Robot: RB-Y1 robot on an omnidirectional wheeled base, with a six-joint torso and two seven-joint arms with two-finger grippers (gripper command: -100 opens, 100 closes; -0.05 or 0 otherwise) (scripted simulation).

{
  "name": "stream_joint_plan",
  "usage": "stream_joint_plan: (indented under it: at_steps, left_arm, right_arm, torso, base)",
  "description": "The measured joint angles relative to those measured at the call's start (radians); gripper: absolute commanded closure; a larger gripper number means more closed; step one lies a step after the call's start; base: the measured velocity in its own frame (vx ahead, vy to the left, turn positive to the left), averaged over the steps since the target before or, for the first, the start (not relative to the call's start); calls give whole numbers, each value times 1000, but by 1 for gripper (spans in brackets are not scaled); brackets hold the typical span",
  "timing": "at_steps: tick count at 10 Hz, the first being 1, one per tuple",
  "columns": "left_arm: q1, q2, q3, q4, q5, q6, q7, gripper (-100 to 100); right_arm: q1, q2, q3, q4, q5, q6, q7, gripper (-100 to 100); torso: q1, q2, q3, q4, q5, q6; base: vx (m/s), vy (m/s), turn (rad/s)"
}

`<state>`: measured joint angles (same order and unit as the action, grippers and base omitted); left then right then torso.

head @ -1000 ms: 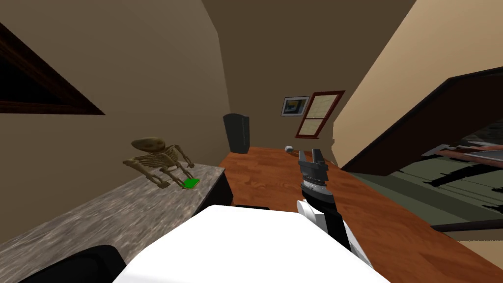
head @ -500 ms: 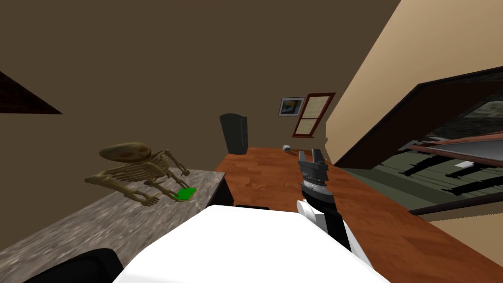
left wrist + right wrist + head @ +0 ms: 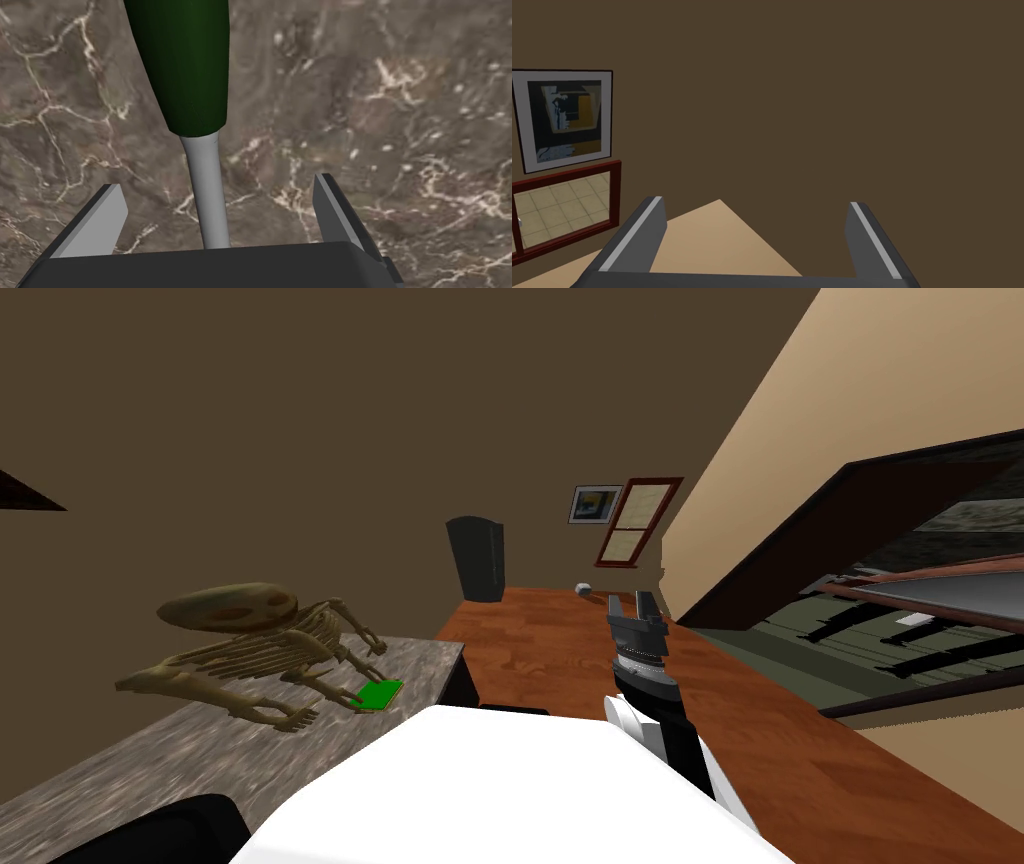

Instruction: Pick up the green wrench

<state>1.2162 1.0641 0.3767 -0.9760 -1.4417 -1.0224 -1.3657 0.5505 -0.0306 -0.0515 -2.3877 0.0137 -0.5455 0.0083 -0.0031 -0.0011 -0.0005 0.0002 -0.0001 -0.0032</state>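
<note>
Lying over a marbled brown-grey worktop [image 3: 400, 100], the green wrench [image 3: 187, 70] sits right in front of the left gripper [image 3: 218, 182]. Dark green rounded handle on the far end, plain grey shaft [image 3: 207, 200] running back toward the gripper body. Shaft passes between the two fingers [image 3: 100, 225], nearer one than the other, w/ a clear gap on both sides, no contact. Fingers spread wide, nothing clamped. Can't tell if the wrench touches the worktop or sits just above it.

Head view: same marbled worktop at approx 10 o'clock from me, running back to 8 o'clock. A tan skeleton figure [image 3: 260, 638] crouches on it, skull toward 9 o'clock, arms reaching toward 12. Small bright green flat item [image 3: 380, 694] lies just beside its hand, near the worktop's corner; can't tell what it is.

Right gripper [image 3: 630, 600] is up at approx 1 o'clock, above the reddish-brown wood floor [image 3: 560, 648], well apart from the worktop. Its fingers [image 3: 637, 235] also stand wide, holding nothing.

Further out at 12 o'clock: dark tall box [image 3: 476, 558] against the brown wall, and a small grey object [image 3: 584, 588] on the floor near it, toward 1 o'clock.
</note>
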Motion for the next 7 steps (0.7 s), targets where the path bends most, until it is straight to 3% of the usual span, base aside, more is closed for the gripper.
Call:
stream_joint_plan:
  at_steps: [2,3,7]
  left_arm:
    - [-36,-21,-40,14,-11,28,6,-100]
    - [-38,-22,-43,15,-12,31,6,100]
    - [-35,-21,-42,17,-13,31,6,100]
  right_arm:
    - [0,0,0,0,0,0,0,0]
    - [0,0,0,0,0,0,0,0]
    - [0,0,0,0,0,0,0,0]
  torso:
    - [1,2,1,1,0,0]
    - [2,2,1,1,2,0]
    - [4,0,1,2,5,2]
  base:
    - [-27,28,-35]
    - [0,0,0]
    - [-2,2,7]
